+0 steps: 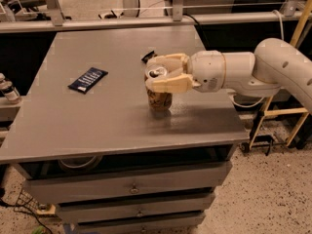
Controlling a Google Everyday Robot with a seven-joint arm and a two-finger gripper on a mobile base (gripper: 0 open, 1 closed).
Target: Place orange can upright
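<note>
The orange can (160, 99) stands upright on the grey table (97, 121), right of centre, with its silver lid facing up and its base on the tabletop. My gripper (159, 73) reaches in from the right. Its two cream fingers sit on either side of the can's top, one behind (168, 60) and one in front (170, 84), and they close on it. The fingers hide the upper part of the can's body.
A flat dark snack wrapper (87, 79) lies on the left part of the table. A small dark object (147, 56) lies just behind the gripper. Small bottles (7, 89) stand off the left edge. A yellow frame (287, 111) stands at the right.
</note>
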